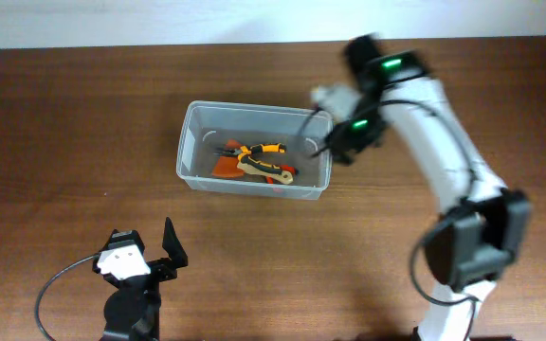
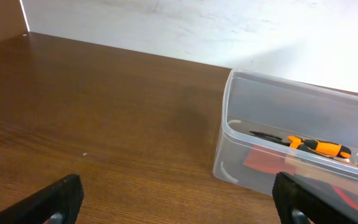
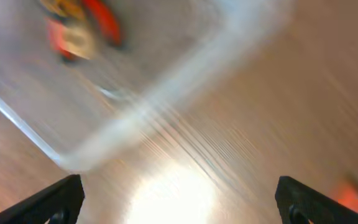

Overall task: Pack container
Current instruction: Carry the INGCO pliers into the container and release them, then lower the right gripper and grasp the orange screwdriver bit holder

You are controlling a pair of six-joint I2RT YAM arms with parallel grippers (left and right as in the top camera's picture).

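Clear bluish rectangular plastic container [image 1: 245,187] on brown tabletop [image 1: 64,114], orange-handled pliers [image 1: 259,152] inside. Spread wide, gripping nothing: left fingers [image 2: 61,198] lower left, right fingers [image 3: 58,200] at container's right end.

Brown wooden table [image 1: 64,123]. Clear rectangular container [image 1: 245,108] at centre, holding orange-and-black pliers [image 1: 262,149] atop flat orange pieces [image 1: 226,168]. White right arm [image 1: 444,161], bent over the container's right end. Left gripper [image 1: 147,237] at the near edge, fingers spread, well apart from the container.
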